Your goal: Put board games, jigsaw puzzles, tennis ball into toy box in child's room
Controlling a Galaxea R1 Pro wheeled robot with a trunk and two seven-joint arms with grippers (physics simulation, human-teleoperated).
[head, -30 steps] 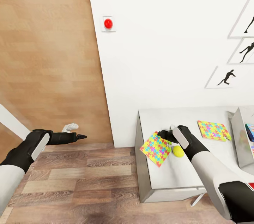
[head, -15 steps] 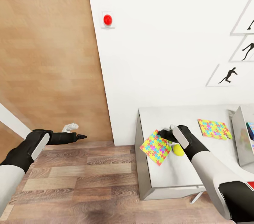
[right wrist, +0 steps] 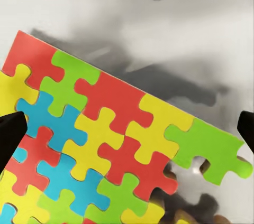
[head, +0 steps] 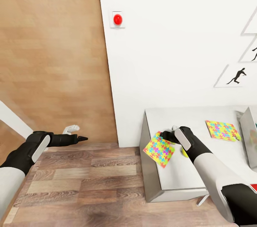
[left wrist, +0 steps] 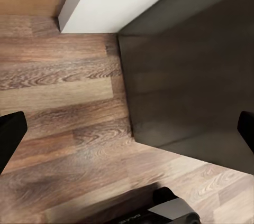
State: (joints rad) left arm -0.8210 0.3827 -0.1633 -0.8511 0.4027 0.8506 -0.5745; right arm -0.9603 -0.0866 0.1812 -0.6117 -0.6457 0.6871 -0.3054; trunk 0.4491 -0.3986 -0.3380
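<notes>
- Bright jigsaw colours, red, yellow, green and blue, mark the near jigsaw puzzle [head: 159, 149], which hangs past the left front edge of the table [head: 178, 173], tilted, with one corner under the right gripper [head: 165, 136].
- In the right wrist view the same puzzle [right wrist: 106, 150] fills much of the picture, with the pale table top [right wrist: 201, 34] behind it; only the dark tips of the two fingers [right wrist: 10, 134] show at the picture's sides, set wide apart. Whether they touch the puzzle cannot be told from either view.
- The tennis ball [head: 184, 152] is mostly hidden behind the right forearm; only a yellow sliver shows on the table just beside the puzzle.
- A second jigsaw puzzle [head: 222, 130] lies flat further along the table, near the grey wall of the toy box [head: 250, 137], which is cut off by the picture's edge; its contents are too little seen to name.
- The left gripper [head: 76, 137] is held out over the wood-plank floor [head: 78, 180], well apart from the table. In the left wrist view its finger tips [left wrist: 11, 134] sit at opposite sides of the picture, spread, with nothing between them but floor and a dark grey panel [left wrist: 185, 76].
- On the white wall [head: 178, 41] are a red button [head: 117, 19] and framed silhouette pictures [head: 237, 76], partly cropped.
</notes>
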